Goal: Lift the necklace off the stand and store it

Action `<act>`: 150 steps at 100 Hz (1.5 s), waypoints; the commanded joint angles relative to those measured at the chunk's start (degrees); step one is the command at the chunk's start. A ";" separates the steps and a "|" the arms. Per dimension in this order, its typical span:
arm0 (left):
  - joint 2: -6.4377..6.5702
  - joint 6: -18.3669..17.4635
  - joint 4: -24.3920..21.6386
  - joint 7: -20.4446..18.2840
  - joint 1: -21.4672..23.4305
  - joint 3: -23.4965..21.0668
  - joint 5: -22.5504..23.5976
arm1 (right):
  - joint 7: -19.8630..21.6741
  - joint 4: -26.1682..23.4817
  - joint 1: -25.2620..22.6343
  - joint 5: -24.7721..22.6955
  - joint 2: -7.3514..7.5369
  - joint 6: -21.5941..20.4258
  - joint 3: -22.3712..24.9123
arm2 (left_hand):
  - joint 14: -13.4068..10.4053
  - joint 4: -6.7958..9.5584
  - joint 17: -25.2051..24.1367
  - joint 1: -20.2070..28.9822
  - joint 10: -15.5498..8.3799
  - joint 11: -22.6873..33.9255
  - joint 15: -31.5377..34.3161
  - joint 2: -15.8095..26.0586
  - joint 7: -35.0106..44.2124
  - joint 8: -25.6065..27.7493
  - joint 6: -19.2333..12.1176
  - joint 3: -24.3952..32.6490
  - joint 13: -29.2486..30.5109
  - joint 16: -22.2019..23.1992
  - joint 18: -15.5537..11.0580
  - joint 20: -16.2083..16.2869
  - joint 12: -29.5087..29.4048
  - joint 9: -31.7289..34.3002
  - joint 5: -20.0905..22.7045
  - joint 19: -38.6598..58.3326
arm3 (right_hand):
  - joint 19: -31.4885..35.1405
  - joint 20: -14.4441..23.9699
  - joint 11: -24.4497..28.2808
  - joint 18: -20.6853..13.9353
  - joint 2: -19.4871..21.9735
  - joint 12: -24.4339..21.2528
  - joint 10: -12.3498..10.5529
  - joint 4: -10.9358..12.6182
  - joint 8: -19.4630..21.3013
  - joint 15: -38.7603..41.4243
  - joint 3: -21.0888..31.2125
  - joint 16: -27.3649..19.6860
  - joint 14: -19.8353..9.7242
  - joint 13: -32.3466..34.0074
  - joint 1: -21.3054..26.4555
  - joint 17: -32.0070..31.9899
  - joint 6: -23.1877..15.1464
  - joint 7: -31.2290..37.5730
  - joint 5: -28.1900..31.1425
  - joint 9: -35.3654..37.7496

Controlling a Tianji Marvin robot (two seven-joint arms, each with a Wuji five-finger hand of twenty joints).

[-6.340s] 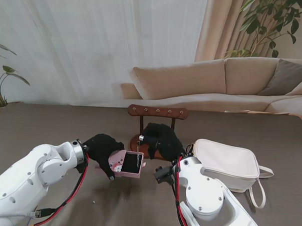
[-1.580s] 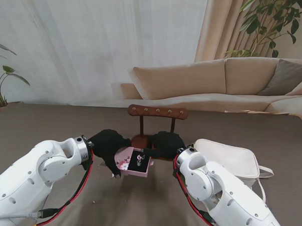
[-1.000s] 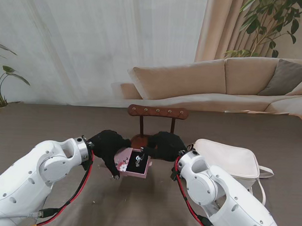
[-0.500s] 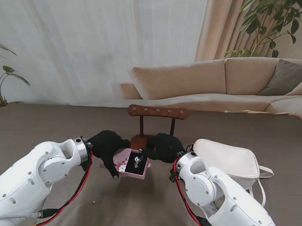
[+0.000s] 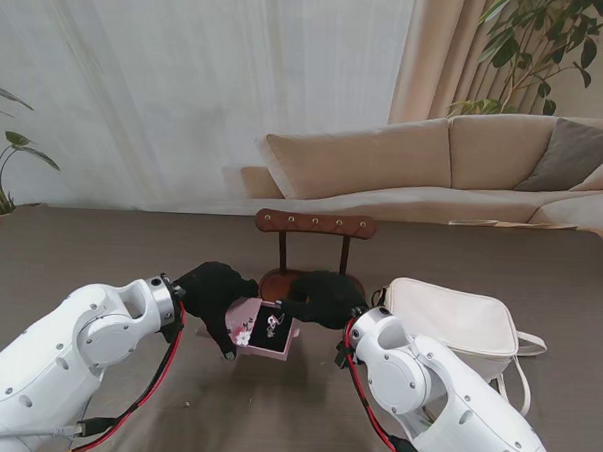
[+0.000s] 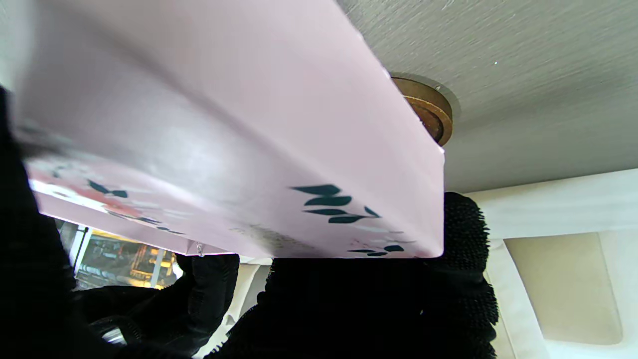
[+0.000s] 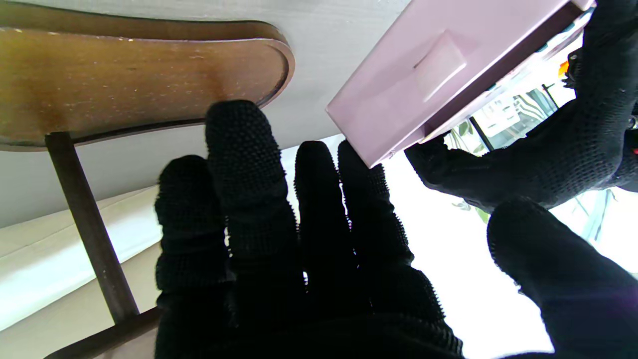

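L hand [image 5: 215,292] grips the pink box [image 5: 264,329], held open and tilted just nearer to me than the stand [image 5: 314,227]. Necklace [image 5: 273,323] lies inside on the dark lining. R hand [image 5: 323,297] sits at the box's right edge, fingers [image 7: 249,199] loose and spread, holding nothing. Vs 6.3 s ago: the chain hung from R hand over the box; since then it's dropped in and the box has shifted slightly right. White bag [image 5: 457,328] unmoved, right of the stand.

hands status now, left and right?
Left hand: shut on the pink box.
Right hand: open, fingers spread, holding nothing, beside the box.
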 commanded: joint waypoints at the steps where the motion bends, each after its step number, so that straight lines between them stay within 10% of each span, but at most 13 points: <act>1: -0.49 0.22 -0.03 -0.33 -0.37 0.04 -0.37 | 0.37 -0.84 -1.03 0.02 -0.57 -0.35 -0.77 | -1.18 1.40 1.00 28.32 -6.33 5.40 8.62 9.39 28.53 2.96 -10.61 32.46 3.62 2.96 -4.59 1.15 2.60 4.82 6.11 3.56 | 0.14 1.70 0.55 1.21 -0.52 0.61 0.26 -1.23 -0.48 1.06 2.31 0.39 0.78 0.35 0.70 -3.90 -10.80 -0.32 -0.95 0.02; 56: -0.70 0.90 -0.79 0.83 1.45 -1.69 -0.49 | -2.36 0.01 -1.59 -3.56 -0.62 1.52 1.94 | -1.16 1.39 1.00 28.34 -6.34 5.40 8.50 9.36 28.47 2.96 -10.61 32.41 3.67 2.87 -4.59 1.18 2.60 4.85 6.13 3.55 | -1.15 2.03 1.05 1.04 -2.04 0.18 0.58 -0.47 -5.43 -0.26 -0.48 -0.07 1.28 -4.08 -1.84 -7.08 -2.17 -1.99 -16.66 -5.19; 116: -0.70 1.53 -0.93 0.46 1.15 -2.06 -0.47 | -0.17 -1.53 -4.54 -4.90 0.51 -3.63 4.74 | -1.06 1.41 1.00 28.36 -6.30 5.38 8.47 9.32 28.47 2.98 -10.59 32.47 3.74 2.84 -4.59 1.20 2.58 4.86 6.21 3.54 | -0.34 2.04 2.33 1.53 -4.83 1.21 0.13 1.08 -1.51 1.11 7.21 0.01 0.70 0.04 1.97 -4.62 -7.65 6.77 0.80 0.66; 150: -0.89 1.29 -0.20 1.37 0.29 -1.43 -0.83 | 0.67 -2.25 -4.85 -0.74 0.14 -3.25 2.86 | -1.03 1.41 1.17 28.43 -6.25 5.36 8.43 9.26 28.43 3.01 -10.49 32.47 3.84 2.80 -4.61 1.17 2.55 4.88 6.23 3.52 | -0.38 1.85 1.76 1.64 -8.50 1.86 0.16 -3.83 -5.91 1.10 10.51 0.29 0.79 0.21 6.92 -4.70 -8.48 6.41 0.07 0.88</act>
